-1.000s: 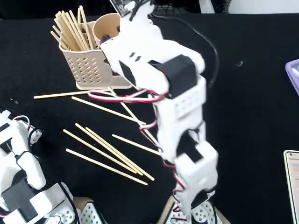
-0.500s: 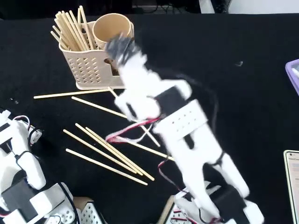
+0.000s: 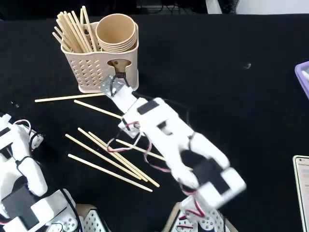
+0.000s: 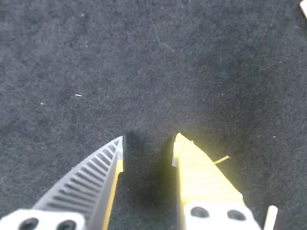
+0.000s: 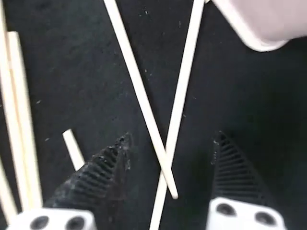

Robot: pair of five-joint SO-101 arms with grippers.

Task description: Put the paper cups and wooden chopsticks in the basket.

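In the high view the basket stands at the far left of the black surface. A stack of paper cups is nested in its right part and a bundle of chopsticks stands upright in its left. More loose chopsticks lie scattered on the surface in front of it. The right arm reaches low over them, with the right hand just beside the basket's front wall. The right wrist view gives the close detail: the fingers are spread wide and hold nothing, two crossed chopsticks lie on the surface between them, and a corner of the basket is just beyond. The left wrist view shows the left hand over black surface, fingers parted and holding nothing. In the high view the left arm sits at the near left corner, well apart from the basket
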